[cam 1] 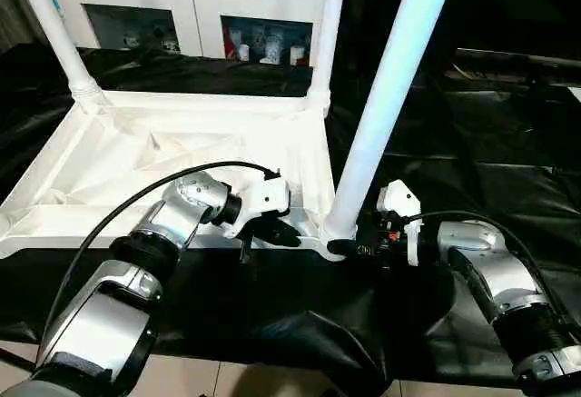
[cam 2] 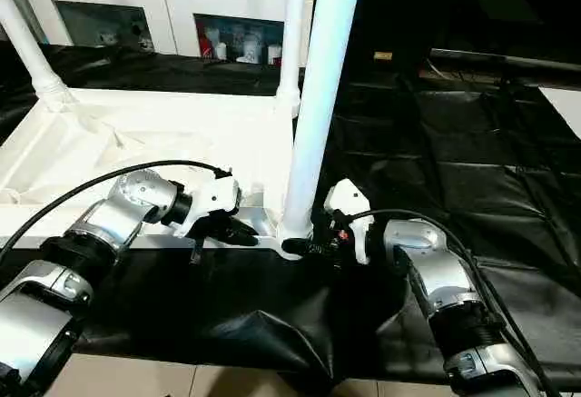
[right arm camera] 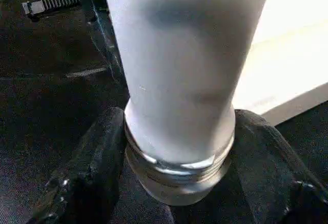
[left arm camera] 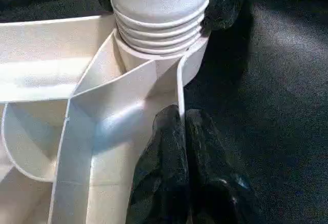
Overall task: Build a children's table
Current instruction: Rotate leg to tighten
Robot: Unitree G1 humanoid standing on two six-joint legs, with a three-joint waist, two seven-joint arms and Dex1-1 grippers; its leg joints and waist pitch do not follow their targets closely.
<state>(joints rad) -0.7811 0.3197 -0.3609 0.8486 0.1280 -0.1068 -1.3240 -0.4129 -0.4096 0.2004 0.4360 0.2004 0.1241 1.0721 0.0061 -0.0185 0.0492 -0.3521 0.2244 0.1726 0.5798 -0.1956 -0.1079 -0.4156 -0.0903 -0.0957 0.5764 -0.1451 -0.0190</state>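
R wrist view: leg (right arm camera: 179,80) btwn right gripper (right arm camera: 174,183) fingers.

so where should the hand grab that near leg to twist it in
Low on the near leg, just above its threaded collar, coming in level from the right as the right hand does: the tube is round and widest there, and the tabletop blocks the left side.

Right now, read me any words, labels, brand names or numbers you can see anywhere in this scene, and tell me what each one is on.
No text can be read.
The children's table, its legs and the black cover carry no lettering.
Small items in the white cabinet may have printing, but they are too small to read.
Neither end effector, left or right, shows a label.
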